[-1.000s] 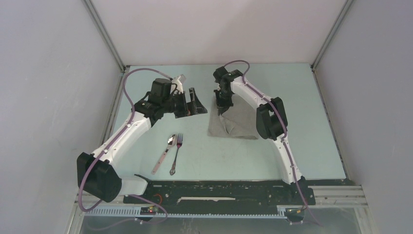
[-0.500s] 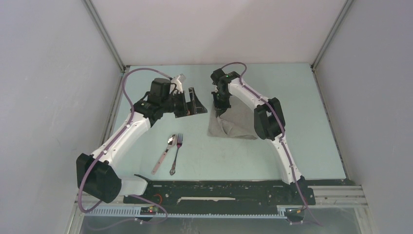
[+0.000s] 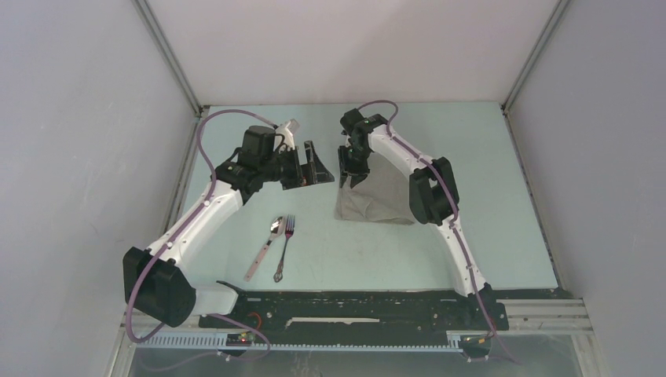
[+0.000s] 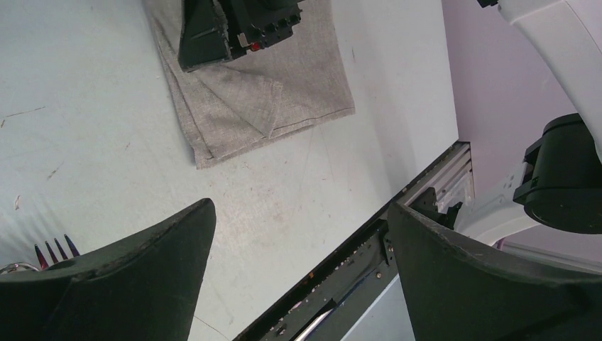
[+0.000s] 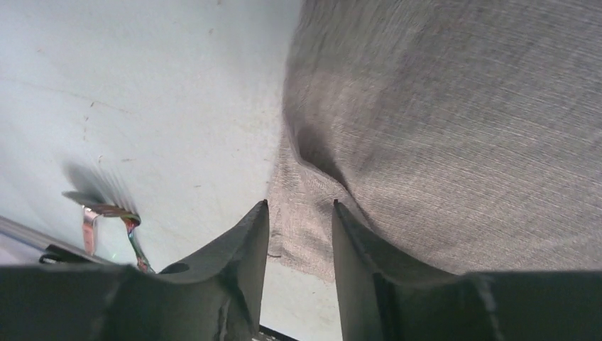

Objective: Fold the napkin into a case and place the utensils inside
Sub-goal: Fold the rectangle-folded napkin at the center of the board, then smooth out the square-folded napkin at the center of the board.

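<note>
Right gripper [image 5: 299, 206] has just parted its jaws a little, freeing the folded napkin [image 3: 381, 196] mid-worktop [image 3: 487, 236]; your left gripper [image 4: 302, 217] gapes empty. Utensils [image 3: 276, 239] lie nearby, not yet inserted.

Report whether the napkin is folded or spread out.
Folded: the napkin shows doubled edges and a triangular flap lying across its top.

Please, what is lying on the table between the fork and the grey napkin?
Nothing. Only bare table lies between the fork and the napkin; the top view shows this.
</note>
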`<action>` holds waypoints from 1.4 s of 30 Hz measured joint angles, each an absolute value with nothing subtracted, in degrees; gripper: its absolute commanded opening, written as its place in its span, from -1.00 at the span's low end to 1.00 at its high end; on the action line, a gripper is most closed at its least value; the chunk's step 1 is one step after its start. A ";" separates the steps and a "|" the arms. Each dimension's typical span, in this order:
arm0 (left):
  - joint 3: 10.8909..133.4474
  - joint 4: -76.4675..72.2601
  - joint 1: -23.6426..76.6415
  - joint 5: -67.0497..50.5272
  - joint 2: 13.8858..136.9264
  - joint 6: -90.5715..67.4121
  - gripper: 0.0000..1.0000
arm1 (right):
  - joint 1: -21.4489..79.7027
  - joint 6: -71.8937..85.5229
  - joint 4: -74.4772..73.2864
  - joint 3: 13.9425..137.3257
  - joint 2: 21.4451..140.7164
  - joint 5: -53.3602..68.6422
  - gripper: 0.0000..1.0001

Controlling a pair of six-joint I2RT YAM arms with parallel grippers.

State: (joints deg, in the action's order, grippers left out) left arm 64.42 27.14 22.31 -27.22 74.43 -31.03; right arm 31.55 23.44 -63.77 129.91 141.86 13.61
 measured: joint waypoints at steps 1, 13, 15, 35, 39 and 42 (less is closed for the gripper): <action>64.42 27.14 22.31 -27.22 74.43 -31.03 0.98 | 31.46 23.44 -63.57 129.91 141.86 14.59 0.06; 62.67 26.70 22.31 -27.14 74.59 -31.00 0.98 | 25.80 23.49 -47.40 95.61 115.28 29.54 0.29; 62.67 26.70 22.31 -27.11 74.85 -31.00 0.98 | 23.33 23.83 -41.80 87.15 109.84 32.18 0.29; 62.65 26.72 22.31 -24.16 77.41 -30.98 0.97 | 23.64 28.14 -19.07 72.73 114.93 36.47 -0.22; 62.65 26.70 22.31 -24.10 77.49 -30.98 0.97 | 26.22 28.18 -19.75 74.48 116.36 34.13 -0.13; 62.65 26.72 22.31 -24.10 77.58 -30.96 0.97 | 28.60 27.75 -21.15 76.01 116.51 31.68 0.02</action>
